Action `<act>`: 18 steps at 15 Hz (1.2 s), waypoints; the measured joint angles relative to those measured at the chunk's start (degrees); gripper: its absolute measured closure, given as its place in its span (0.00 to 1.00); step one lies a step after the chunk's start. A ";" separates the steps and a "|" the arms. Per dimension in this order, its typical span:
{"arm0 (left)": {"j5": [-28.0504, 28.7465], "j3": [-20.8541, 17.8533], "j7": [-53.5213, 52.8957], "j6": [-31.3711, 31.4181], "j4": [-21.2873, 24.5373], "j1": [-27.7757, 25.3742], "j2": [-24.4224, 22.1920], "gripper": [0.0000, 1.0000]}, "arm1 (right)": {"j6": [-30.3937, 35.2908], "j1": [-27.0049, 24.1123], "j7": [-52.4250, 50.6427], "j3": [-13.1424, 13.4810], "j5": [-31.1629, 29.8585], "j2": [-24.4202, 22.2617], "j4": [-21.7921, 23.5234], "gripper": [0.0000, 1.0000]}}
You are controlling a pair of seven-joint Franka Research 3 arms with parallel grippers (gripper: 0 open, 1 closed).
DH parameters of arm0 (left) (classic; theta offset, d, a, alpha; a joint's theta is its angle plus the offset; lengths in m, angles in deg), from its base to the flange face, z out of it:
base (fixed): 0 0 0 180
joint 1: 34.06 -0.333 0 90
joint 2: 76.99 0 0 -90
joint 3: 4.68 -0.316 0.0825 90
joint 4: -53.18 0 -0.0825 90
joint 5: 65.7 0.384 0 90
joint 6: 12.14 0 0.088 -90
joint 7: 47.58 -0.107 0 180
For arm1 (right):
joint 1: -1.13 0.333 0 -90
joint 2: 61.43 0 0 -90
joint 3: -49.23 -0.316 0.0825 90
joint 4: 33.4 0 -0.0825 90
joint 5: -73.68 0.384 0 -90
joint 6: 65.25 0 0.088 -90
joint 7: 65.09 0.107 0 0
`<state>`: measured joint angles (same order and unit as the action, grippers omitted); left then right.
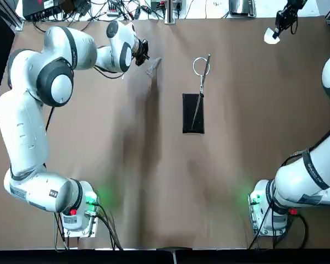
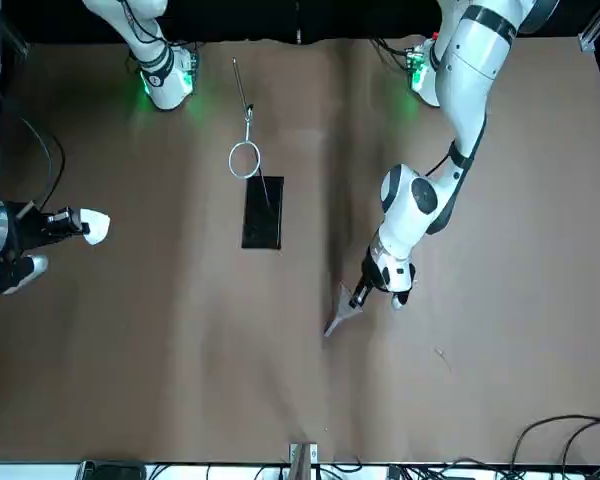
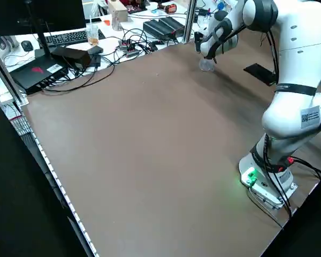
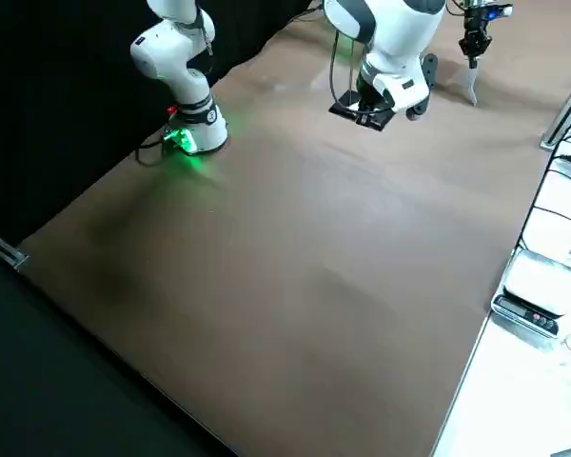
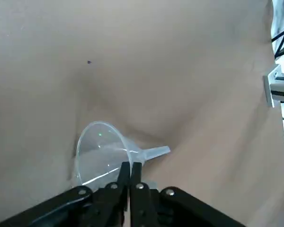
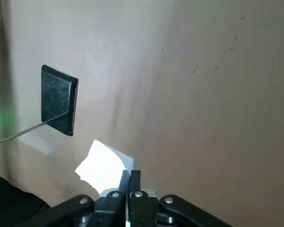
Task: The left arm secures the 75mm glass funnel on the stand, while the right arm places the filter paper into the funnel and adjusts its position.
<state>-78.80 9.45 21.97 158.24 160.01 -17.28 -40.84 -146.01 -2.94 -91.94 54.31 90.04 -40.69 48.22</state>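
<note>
The clear glass funnel (image 5: 102,153) is right at my left fingertips: my left gripper (image 5: 131,165) has its two fingers brought together on the side of the cone, with hardly any gap between them. The funnel lies over on a slant, its wide mouth to one side of the fingers and its thin stem pointing off to the other, away from my bases and toward my right. The filter paper (image 6: 104,165) sits at my other pair of fingers; my right gripper (image 6: 130,175) is closed on its edge, and the white folded sheet sticks out beyond the tips, apart from the funnel. Between the two pairs of fingers, nearer the left ones, is the stand's wire ring (image 1: 194,66), with neither funnel nor paper in it. The thin rod (image 1: 198,104) rises from the black base plate (image 1: 193,124), which rests on the brown tabletop (image 1: 154,209), closer to my bases than either pair of fingers. My left arm (image 1: 25,126) reaches out from its green-lit base to those left fingers, and my right arm (image 1: 313,176) swings wide on its own side, its gripper well apart from the ring. Past my left fingers, beyond the table's far edge, are tangled black cables (image 3: 123,45), and beyond my right fingers on that far side sits a flat scale (image 4: 542,283).
</note>
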 joint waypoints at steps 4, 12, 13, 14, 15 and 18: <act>0.02 0.14 -0.02 -0.01 -0.45 -0.18 -0.34 0.97 | 0.00 0.00 0.00 0.00 -0.04 0.00 0.00 0.99; 0.02 7.20 5.98 -18.34 -5.53 -6.68 -6.41 0.97 | 0.00 0.00 0.01 0.00 -0.09 0.00 0.00 0.99; 0.01 7.53 7.60 -22.11 -6.93 -7.02 -7.10 0.97 | 0.01 0.00 0.01 -0.01 -0.09 0.00 0.00 0.99; 0.02 7.71 9.32 -25.90 -8.39 -7.17 -7.82 0.97 | 0.02 0.00 0.01 -0.02 -0.09 0.00 0.00 0.99; 0.02 7.81 10.93 -29.54 -9.83 -7.21 -8.50 0.97 | 0.04 0.00 0.02 -0.02 -0.09 0.00 0.00 0.99; 0.02 8.00 15.05 -39.06 -12.89 -7.21 -10.54 0.97 | 0.17 0.00 0.10 -0.06 -0.09 0.00 0.00 0.99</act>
<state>-78.78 17.45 37.01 119.18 147.12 -24.49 -51.39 -145.85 -2.93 -91.84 54.25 89.95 -40.69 48.22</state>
